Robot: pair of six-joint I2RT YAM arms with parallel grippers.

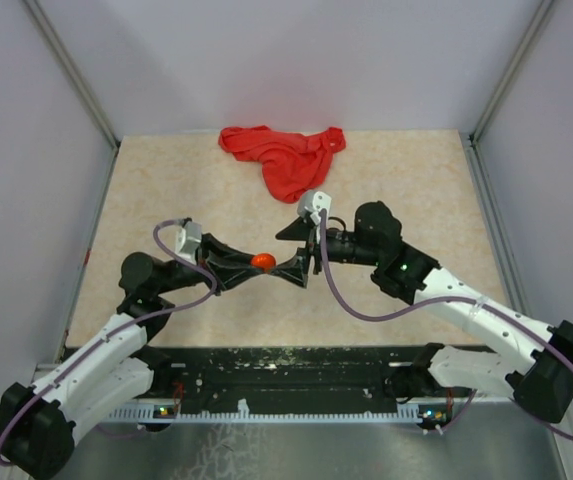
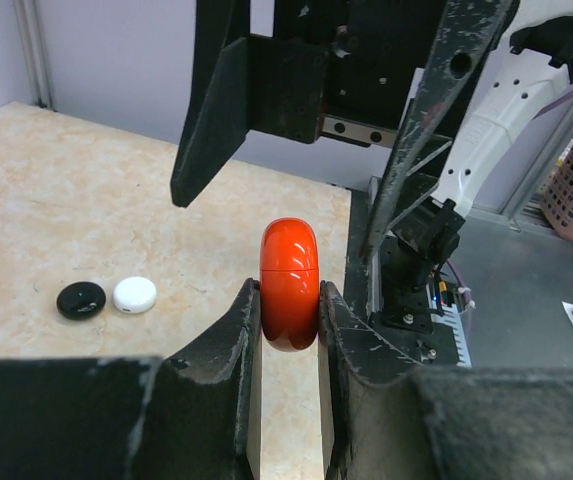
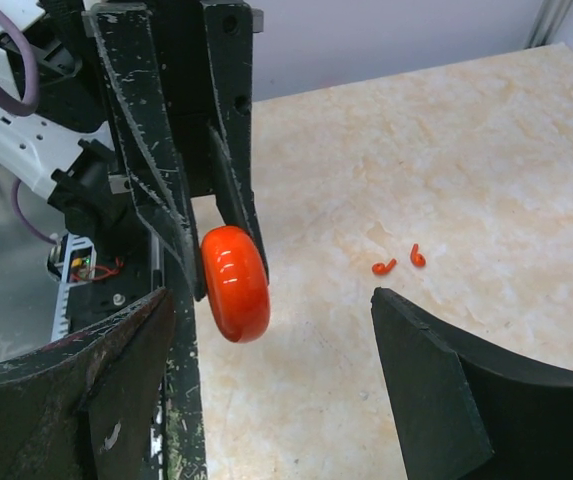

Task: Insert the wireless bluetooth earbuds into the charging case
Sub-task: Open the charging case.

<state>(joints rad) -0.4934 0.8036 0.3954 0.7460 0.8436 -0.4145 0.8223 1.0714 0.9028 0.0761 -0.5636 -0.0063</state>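
The step in hand looks like preparing the case, not inserting anything yet: the left gripper [image 2: 288, 300] is clamped narrowly on the red charging case [image 2: 289, 285], holding it on edge between both fingers, apparently lifted off the table [image 3: 486, 150]. A seam runs round the case and its two halves sit together, so the lid appears closed. The right gripper [image 3: 274, 300] faces it head-on with its jaws spread wide and nothing between them; in the right wrist view the case hangs just ahead of that gap, nearer the finger on the left of that view than the other. The next move probably calls for the right gripper to close in on the upper half of the case and take it over as the left lets go. That needs a careful line-up, since the glossy, rounded shell may slip or twist in the grip. The red earbuds [image 3: 398, 261] lie loose on the table, close to each other and well apart from the case and both grippers, so they would need picking up one at a time afterwards. A black round case [image 2: 81, 300] and a white round case [image 2: 134, 294] rest just beside each other further off, and a red cloth [image 1: 281, 155] lies at the far side.
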